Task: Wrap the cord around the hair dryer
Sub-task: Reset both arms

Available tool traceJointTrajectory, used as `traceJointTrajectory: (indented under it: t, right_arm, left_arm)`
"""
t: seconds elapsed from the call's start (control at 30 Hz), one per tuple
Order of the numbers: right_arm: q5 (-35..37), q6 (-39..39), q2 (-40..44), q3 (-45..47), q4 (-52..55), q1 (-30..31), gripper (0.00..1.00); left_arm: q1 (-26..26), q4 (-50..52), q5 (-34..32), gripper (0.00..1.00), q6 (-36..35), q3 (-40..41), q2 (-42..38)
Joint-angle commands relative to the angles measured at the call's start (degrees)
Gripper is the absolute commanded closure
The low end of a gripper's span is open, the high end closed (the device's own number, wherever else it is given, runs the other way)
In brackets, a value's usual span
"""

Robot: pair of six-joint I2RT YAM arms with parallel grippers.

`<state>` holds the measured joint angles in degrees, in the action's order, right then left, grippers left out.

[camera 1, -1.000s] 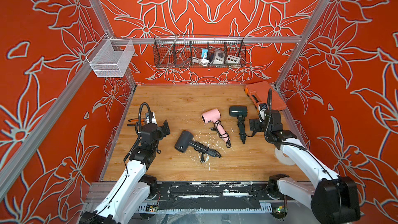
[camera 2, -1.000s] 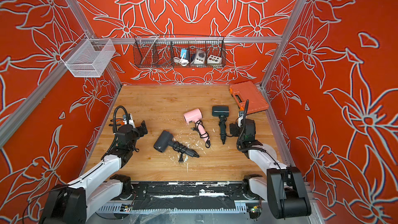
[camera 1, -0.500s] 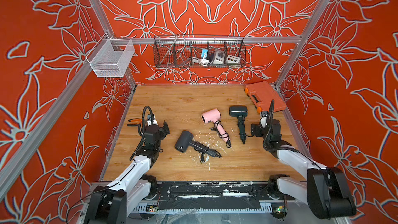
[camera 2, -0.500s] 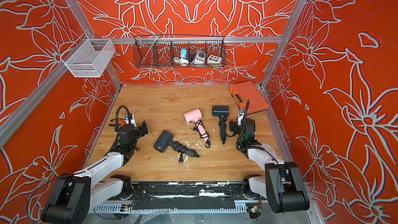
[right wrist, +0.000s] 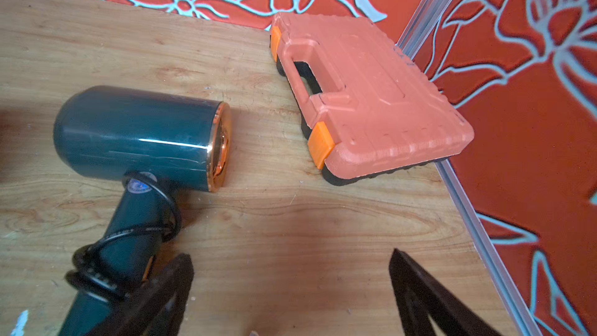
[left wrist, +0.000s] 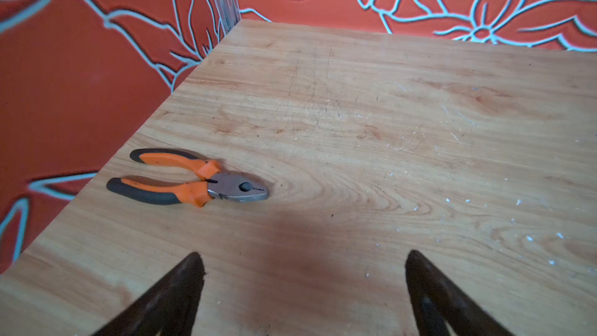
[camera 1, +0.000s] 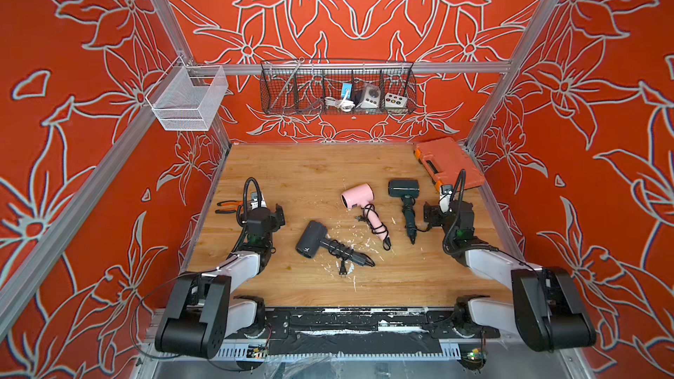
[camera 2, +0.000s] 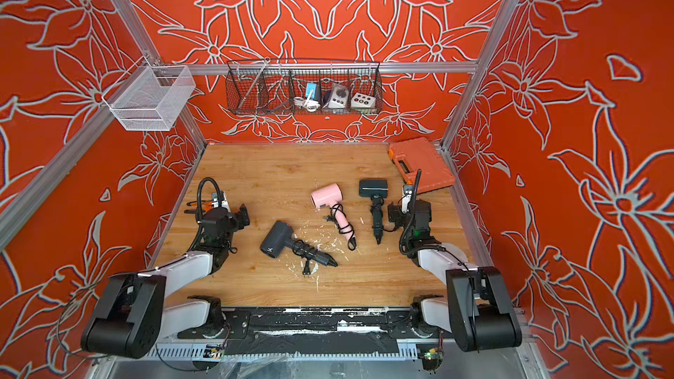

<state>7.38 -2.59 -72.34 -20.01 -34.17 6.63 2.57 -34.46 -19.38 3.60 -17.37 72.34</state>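
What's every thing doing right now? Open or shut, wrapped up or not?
pink hair dryer: lying down, cord looped round its handle.
dark grey hair dryer: lying down, cord coiled round its handle.
green hair dryer: lying down, cord looped round its handle.
pliers: shut, lying flat.
orange tool case: closed, lying flat.
left gripper: open, empty.
right gripper: open, empty.

Both arms have folded back toward the front rail within the second: the left arm's elbow block has swung fully into view, the right arm's elbow block has shifted inward, and the right gripper has sunk lower beside the green hair dryer.
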Motion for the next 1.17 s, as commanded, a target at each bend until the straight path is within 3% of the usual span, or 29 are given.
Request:
traceJointTrajectory:
  t: [0.0, 0.23, 0.4, 1.13]
  right_arm:
    - [0.88, -1.71, -3.15, 2.43, -9.26, -0.22, 0.02]
    - [1.13, -1.80, -5.83, 3.04, -12.91, -0.29, 0.02]
    - [5.79, -1.12, -9.64, 6.55, -23.47, 0.49, 0.02]
    - [6.72, -1.08, -9.14, 6.12, -21.81, 0.84, 0.02]
  left_arm:
    - [-0.21, -4.39, 0.62, 0.05, -0.61, -1.25, 2.15]
    - [-0.21, -5.65, -0.31, 0.05, -0.17, -1.40, 4.25]
    - [-0.20, -5.56, -1.07, 0.05, 0.18, -1.45, 4.39]
    - [-0.20, -4.92, -1.93, 0.04, 0.58, -1.86, 4.58]
